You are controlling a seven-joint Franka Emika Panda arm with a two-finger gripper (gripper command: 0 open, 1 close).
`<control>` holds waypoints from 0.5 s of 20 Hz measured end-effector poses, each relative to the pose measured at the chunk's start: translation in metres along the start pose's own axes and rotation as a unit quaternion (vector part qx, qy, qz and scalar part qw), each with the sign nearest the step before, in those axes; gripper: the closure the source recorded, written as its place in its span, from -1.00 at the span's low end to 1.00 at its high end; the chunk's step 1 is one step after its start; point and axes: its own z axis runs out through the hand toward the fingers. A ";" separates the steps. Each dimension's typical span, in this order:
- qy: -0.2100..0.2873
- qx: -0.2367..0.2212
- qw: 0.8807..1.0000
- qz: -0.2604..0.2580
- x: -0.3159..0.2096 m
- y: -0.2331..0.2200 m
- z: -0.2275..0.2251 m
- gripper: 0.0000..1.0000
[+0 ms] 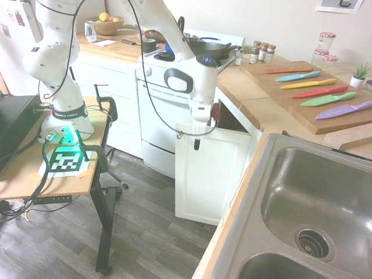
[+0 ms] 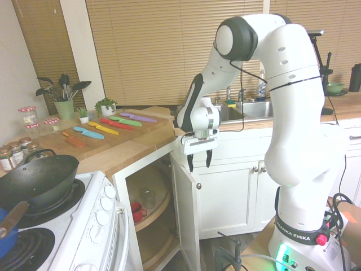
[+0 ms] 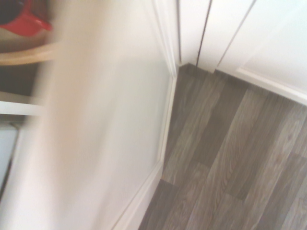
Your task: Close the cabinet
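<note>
The gripper hangs with its two fingers spread apart and nothing between them, near the top of the open cabinet door. From the exterior views it cannot be told whether a fingertip touches the door. The cabinet stands beside the end effector, its door swung well out, with the silver knob below the fingers and near them; inside, lower than the gripper, a red mug sits on a round shelf. Closing looks barely begun. The likely next move is a push on the door's outer face, and the main risk lies in which side the fingers meet: pressing from the inner side would swing the door wider. If the fingers come down straight, they could jam on the top edge. A push close to the hinge would need more force and might stall, while one too high could slip over the top. Followed too far, the hand could knock the wooden countertop beside it.
</note>
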 end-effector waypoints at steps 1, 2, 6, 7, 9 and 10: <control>-0.003 -0.002 1.000 0.002 0.004 0.000 0.009 -1.00; -0.007 -0.006 1.000 0.003 0.007 -0.001 0.018 -1.00; -0.012 -0.012 1.000 0.001 0.014 -0.007 0.040 1.00; -0.011 -0.011 1.000 0.000 0.015 -0.008 0.039 1.00; -0.007 -0.007 1.000 -0.001 0.017 -0.010 0.035 1.00; -0.005 -0.005 1.000 -0.002 0.018 -0.011 0.033 1.00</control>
